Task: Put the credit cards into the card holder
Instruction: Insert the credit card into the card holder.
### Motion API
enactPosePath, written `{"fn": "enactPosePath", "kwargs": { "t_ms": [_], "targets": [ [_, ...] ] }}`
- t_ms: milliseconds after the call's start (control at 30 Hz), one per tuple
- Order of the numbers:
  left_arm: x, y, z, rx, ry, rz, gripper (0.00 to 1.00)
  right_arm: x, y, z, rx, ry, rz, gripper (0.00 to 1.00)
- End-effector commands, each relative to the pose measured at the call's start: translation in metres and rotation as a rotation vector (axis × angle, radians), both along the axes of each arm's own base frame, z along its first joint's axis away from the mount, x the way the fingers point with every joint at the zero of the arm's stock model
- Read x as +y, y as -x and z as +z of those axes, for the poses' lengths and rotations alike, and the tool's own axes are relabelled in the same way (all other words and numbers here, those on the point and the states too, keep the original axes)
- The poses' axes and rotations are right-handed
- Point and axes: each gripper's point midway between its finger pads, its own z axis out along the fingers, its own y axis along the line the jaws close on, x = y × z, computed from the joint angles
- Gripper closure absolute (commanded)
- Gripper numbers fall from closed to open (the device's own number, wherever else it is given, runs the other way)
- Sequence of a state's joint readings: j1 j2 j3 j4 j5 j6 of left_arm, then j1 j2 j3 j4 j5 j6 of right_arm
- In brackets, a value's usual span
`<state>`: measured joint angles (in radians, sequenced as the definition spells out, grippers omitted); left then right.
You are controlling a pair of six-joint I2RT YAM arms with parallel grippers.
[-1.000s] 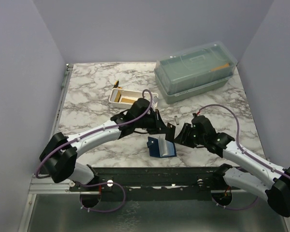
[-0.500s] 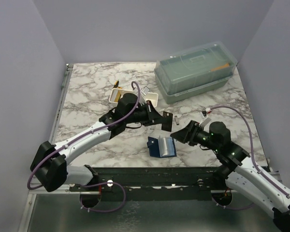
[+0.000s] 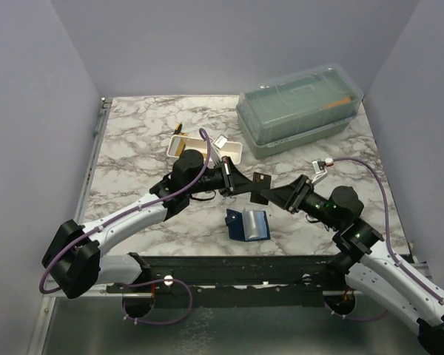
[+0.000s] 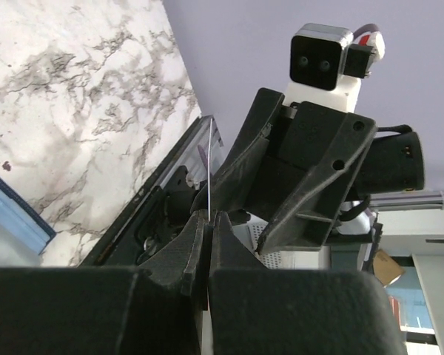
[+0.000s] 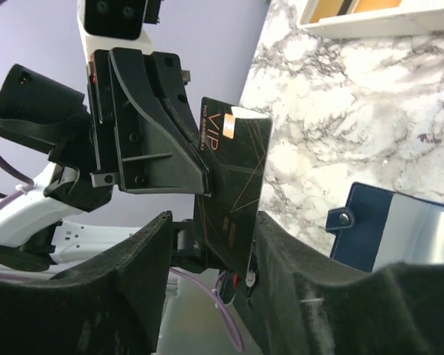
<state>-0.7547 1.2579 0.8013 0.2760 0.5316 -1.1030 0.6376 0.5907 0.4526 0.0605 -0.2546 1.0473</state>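
The left gripper [image 4: 209, 222], pinched shut on the dark VIP card [image 5: 233, 192], holds it edge-up between the right gripper's [image 5: 213, 222] spread, unclosed fingers, with the card holder [image 3: 248, 224] lying open below.

Card holder [image 5: 399, 238], white tray [image 5: 370, 26] both cropped by frame edges.

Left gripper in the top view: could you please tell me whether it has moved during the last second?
Yes. The left gripper, clamping the dark rectangular credit card, moved away from the near edge, toward the long white rectangular tray.
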Motion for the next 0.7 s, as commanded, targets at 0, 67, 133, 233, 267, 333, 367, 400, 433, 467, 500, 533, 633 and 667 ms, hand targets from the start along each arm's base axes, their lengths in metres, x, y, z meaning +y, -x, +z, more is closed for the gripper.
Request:
{"fn": "enactPosePath", "kwargs": {
  "t_ms": [0,67,133,233,267,333,367,400,433,467,500,533,633,667],
  "targets": [
    [0.000,0.011,0.025,-0.042,0.085,-0.032,1.00,0.004,-0.002,0.021,-0.042,-0.074,0.003,0.53],
    [-0.002,0.012,0.025,-0.041,0.090,-0.037,1.00,0.006,-0.003,0.021,-0.034,-0.090,0.008,0.59],
    [-0.004,0.015,0.023,-0.033,0.092,-0.046,1.00,0.005,-0.004,0.022,-0.043,-0.107,0.002,0.70],
    [-0.008,0.016,0.015,-0.016,0.080,-0.052,1.00,0.002,-0.009,0.017,-0.030,-0.102,-0.031,0.98],
    [-0.009,0.015,0.011,-0.005,0.071,-0.048,1.00,0.000,-0.010,0.013,-0.016,-0.085,-0.046,1.00],
    [-0.006,0.011,-0.005,0.031,0.008,-0.020,1.00,-0.006,-0.014,0.003,0.000,-0.024,-0.087,1.00],
    [-0.003,0.008,-0.016,0.038,-0.052,0.002,0.87,-0.013,-0.017,-0.012,0.050,0.049,-0.126,1.00],
    [0.002,0.004,-0.030,0.053,-0.133,0.034,0.72,-0.022,-0.017,-0.029,0.105,0.130,-0.162,1.00],
    [0.010,0.002,-0.042,0.058,-0.209,0.062,0.62,-0.030,-0.015,-0.047,0.151,0.211,-0.182,1.00],
    [0.019,0.000,-0.054,0.064,-0.280,0.091,0.50,-0.039,-0.012,-0.063,0.195,0.289,-0.201,1.00],
    [0.027,0.000,-0.061,0.057,-0.331,0.110,0.36,-0.047,-0.006,-0.079,0.242,0.359,-0.207,1.00],
    [0.035,0.000,-0.067,0.044,-0.379,0.125,0.17,-0.053,0.000,-0.093,0.279,0.422,-0.195,1.00],
    [0.058,0.004,-0.092,0.071,-0.523,0.160,0.01,-0.059,0.026,-0.130,0.413,0.570,-0.095,1.00],
    [0.065,0.007,-0.102,0.092,-0.565,0.164,0.01,-0.058,0.032,-0.137,0.441,0.595,-0.055,1.00]
  ]
}}
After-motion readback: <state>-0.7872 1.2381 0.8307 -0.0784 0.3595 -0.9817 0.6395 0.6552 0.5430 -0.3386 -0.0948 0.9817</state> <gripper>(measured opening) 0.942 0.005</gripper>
